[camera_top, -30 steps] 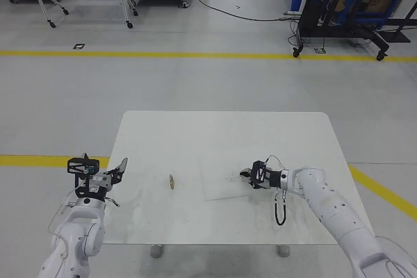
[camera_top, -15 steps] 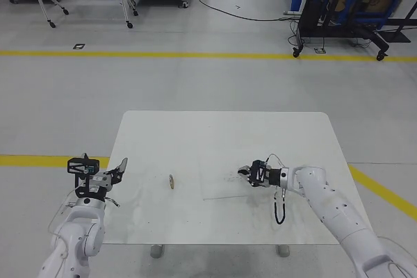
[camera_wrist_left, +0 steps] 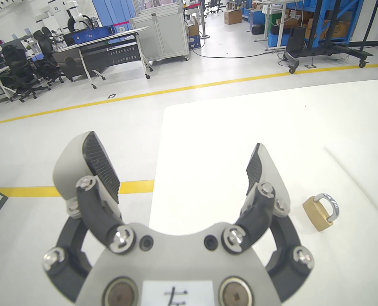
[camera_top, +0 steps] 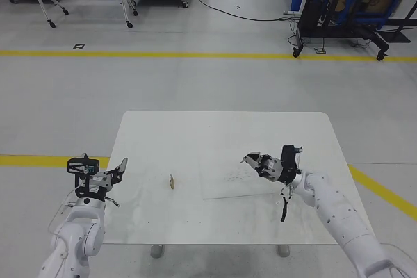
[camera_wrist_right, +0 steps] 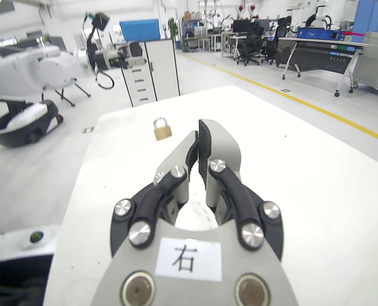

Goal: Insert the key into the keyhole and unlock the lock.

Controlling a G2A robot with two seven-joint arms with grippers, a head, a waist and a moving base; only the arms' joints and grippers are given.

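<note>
Now brass padlock (camera_top: 172, 181) resting on white table (camera_top: 222, 132), left gripper (camera_wrist_left: 176, 157) spread open near it by the table edge, right gripper (camera_wrist_right: 197, 135) clenched tight, well apart on its other side.

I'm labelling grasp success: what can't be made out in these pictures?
- The key: in the right wrist view, the shut fingers of the right gripper would hide anything pinched between them. In the top view it is too small.
- The keyhole of the padlock: too small in the top and right wrist views. The left wrist view shows no hole on the visible sides.
</note>
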